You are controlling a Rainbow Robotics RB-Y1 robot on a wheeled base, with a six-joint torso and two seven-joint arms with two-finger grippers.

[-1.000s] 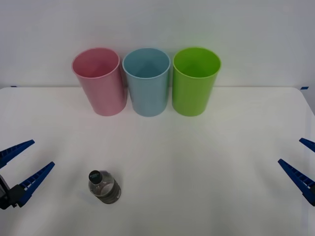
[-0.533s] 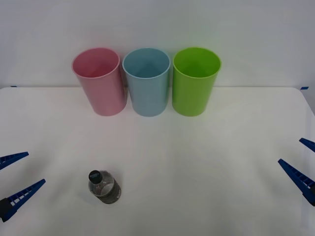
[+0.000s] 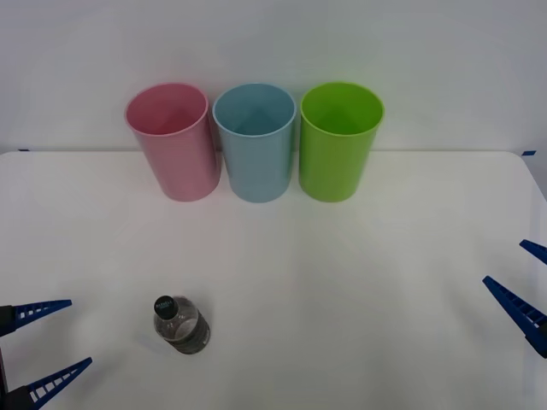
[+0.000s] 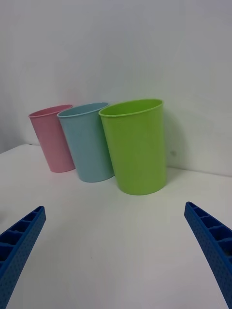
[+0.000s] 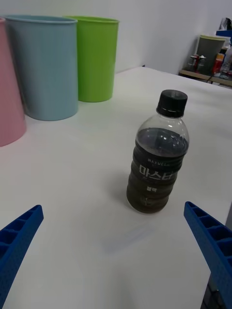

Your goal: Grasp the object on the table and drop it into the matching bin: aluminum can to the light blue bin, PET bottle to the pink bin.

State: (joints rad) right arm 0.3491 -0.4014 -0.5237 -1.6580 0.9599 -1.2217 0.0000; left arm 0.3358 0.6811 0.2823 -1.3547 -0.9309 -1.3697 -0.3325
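Observation:
A small PET bottle (image 3: 180, 325) with a black cap and dark see-through body stands upright on the white table (image 3: 342, 282), front left. My left gripper (image 3: 51, 338) is open at the left edge, level with the bottle and apart from it. In the left wrist view the bottle (image 5: 157, 161) stands ahead between my open fingers (image 5: 17, 236). The pink bin (image 3: 173, 141) and light blue bin (image 3: 255, 141) stand at the back. My right gripper (image 3: 520, 278) waits open at the right edge.
A green bin (image 3: 338, 141) stands right of the light blue bin, all three in a row against the back wall. In the right wrist view the green bin (image 4: 137, 146) is nearest, then the light blue bin (image 4: 87, 142) and pink bin (image 4: 50, 137).
My left gripper has dropped lower toward the table's front edge and turned to face the bottle. The bottle, the bins and the right gripper have not moved.

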